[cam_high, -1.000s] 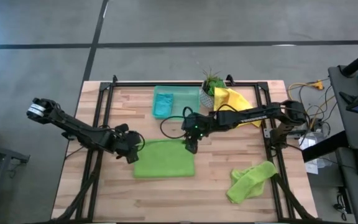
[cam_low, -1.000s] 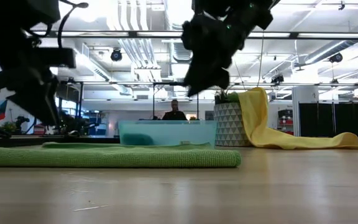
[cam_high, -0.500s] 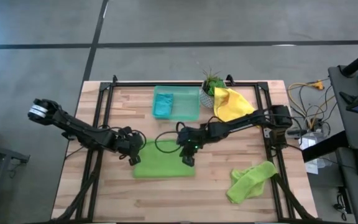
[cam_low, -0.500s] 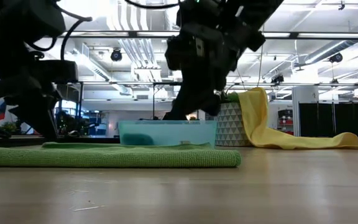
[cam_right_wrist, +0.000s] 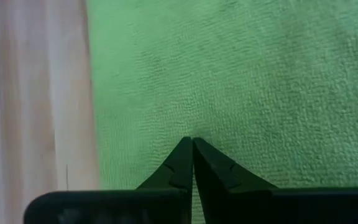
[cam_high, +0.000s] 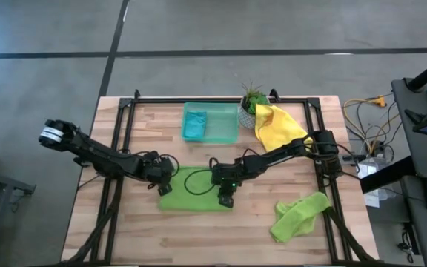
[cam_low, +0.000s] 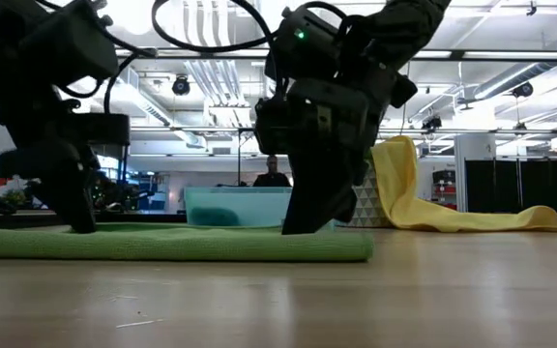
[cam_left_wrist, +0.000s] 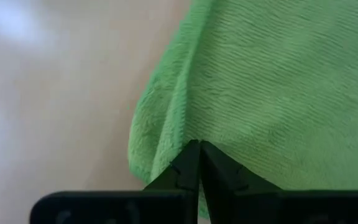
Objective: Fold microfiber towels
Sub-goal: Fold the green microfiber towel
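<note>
High view shows me both grippers, left gripper (cam_high: 161,182) and right gripper (cam_high: 226,198), pinched shut on the flat lime-green microfiber towel (cam_high: 193,194); folding begins, next needing an even lift.

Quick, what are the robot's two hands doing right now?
Left gripper: shut, pinching the flat green towel at its left edge.
Right gripper: shut, pinching the same towel near its right edge.

Wood table (cam_high: 124,230): towels (cam_high: 195,197), tray (cam_high: 221,133), plant (cam_high: 249,107).
</note>
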`<action>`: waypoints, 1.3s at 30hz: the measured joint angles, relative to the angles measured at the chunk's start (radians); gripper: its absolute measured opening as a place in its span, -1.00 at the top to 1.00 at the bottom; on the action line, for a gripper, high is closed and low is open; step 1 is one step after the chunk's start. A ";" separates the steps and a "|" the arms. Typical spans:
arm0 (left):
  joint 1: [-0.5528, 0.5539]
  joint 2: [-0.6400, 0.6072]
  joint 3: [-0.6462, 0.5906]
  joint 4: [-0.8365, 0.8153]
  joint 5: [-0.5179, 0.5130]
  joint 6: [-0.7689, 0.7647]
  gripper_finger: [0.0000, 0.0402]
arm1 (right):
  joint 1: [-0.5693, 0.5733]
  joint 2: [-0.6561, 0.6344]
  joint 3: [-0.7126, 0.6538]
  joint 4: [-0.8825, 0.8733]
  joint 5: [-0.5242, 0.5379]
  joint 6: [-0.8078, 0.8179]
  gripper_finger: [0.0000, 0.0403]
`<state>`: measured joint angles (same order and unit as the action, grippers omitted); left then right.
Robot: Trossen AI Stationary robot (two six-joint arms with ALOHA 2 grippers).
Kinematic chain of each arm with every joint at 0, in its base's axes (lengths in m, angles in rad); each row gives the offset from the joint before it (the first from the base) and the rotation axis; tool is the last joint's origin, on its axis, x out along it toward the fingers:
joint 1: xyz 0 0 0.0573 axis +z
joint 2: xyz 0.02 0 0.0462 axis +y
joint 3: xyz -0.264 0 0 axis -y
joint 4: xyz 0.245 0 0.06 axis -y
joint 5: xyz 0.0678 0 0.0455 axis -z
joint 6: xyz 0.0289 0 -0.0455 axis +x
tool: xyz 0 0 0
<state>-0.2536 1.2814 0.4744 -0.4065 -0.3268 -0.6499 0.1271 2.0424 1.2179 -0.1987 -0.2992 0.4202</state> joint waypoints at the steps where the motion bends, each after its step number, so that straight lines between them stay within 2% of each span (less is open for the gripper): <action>1: 0.006 0.002 0.000 0.000 -0.018 -0.015 1.00 | 0.002 0.001 0.000 0.000 -0.001 0.000 0.96; 7: 0.013 -0.012 -0.001 -0.020 -0.105 -0.051 1.00 | 0.005 0.001 -0.004 0.000 -0.001 0.000 0.96; 22: 0.036 -0.029 -0.019 -0.017 -0.159 -0.051 1.00 | 0.005 0.001 -0.008 -0.010 -0.018 -0.010 0.96; 32: 0.108 -0.030 -0.060 0.066 -0.123 -0.051 1.00 | 0.005 0.001 -0.009 -0.011 -0.018 -0.012 0.96; 39: 0.109 -0.141 -0.047 0.020 -0.119 -0.049 1.00 | 0.000 -0.025 -0.011 -0.026 0.006 -0.001 0.96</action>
<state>-0.1448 1.1408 0.4278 -0.3862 -0.4458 -0.6987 0.1268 2.0179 1.2064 -0.2247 -0.2931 0.4193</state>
